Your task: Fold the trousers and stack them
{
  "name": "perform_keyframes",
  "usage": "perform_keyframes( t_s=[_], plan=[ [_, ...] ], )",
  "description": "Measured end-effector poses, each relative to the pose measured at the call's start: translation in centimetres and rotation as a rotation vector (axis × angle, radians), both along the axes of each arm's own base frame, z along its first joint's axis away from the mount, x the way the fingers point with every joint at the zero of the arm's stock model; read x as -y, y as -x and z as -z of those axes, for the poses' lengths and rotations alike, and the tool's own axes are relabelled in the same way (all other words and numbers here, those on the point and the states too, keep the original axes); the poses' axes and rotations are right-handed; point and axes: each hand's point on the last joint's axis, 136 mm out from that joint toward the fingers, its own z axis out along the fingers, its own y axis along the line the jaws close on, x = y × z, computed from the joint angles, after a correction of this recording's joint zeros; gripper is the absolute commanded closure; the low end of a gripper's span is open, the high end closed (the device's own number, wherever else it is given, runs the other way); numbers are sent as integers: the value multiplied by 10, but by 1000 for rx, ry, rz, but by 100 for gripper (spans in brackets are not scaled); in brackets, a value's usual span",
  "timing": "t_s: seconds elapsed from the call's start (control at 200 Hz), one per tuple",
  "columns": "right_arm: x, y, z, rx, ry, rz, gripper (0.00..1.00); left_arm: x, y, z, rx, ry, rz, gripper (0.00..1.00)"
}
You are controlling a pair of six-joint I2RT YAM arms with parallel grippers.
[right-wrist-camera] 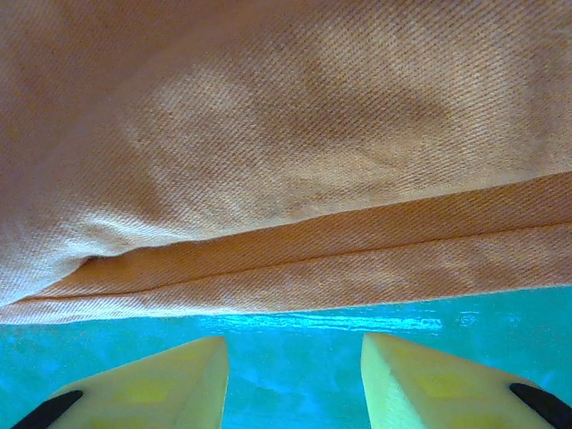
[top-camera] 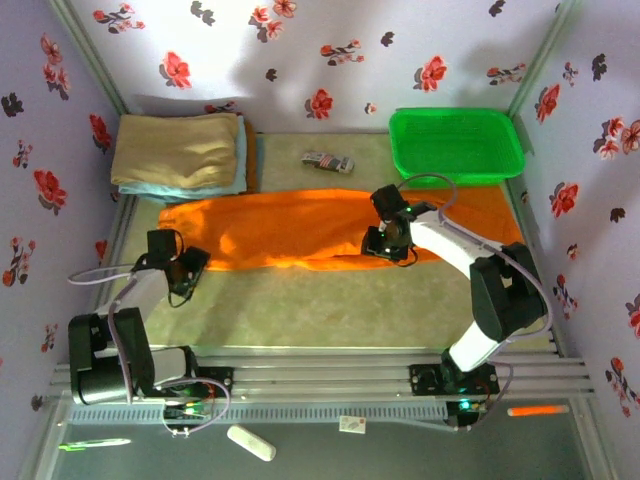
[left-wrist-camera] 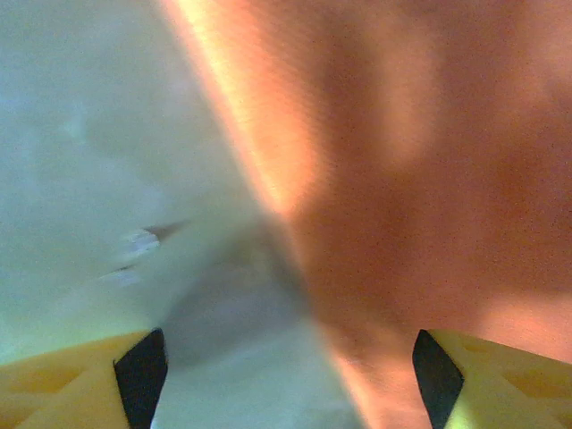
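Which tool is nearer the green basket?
Right. The right tool is at the trousers' near edge, in front of the basket; the left tool is at their far left end.

Booth setup, same wallpaper on all three sides: pale lilac-white with red and dark flowers on back wall (top-camera: 300,40), left wall (top-camera: 40,150) and right wall (top-camera: 590,150). Metal post (top-camera: 92,55) in far left corner, same on far right. Counter (top-camera: 300,310) covered in pale greenish-beige mat. Aluminium rails (top-camera: 320,365) along near edge, dark grey strip (top-camera: 420,445) below. Light bright, soft shadows on back wall.
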Motion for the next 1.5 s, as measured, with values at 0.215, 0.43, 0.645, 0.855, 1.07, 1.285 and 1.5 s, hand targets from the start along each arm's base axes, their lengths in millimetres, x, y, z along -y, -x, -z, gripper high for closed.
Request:
perform_keyframes(
  t_s=[0.215,0.43,0.645,0.855,1.07,1.285,1.5],
  plan=[
    [2,2,8,-2,-4,3,56,2,-37,-61,276,-23,36,19],
    [3,6,15,-10,-8,4,56,2,-40,-68,289,-34,46,19],
    [7,6,19,-13,-6,12,56,3,-30,-31,145,-13,41,20],
    [7,3,18,-4,-10,17,56,4,-22,3,15,4,36,27],
    [10,2,21,-12,-7,26,57,-7,-11,23,-119,-14,-5,87],
    [19,-1,19,-10,-7,55,57,-10,-32,17,-44,-19,3,100],
    [38,-5,2,27,-20,99,57,-41,-12,-12,6,-29,-94,100]
  ],
)
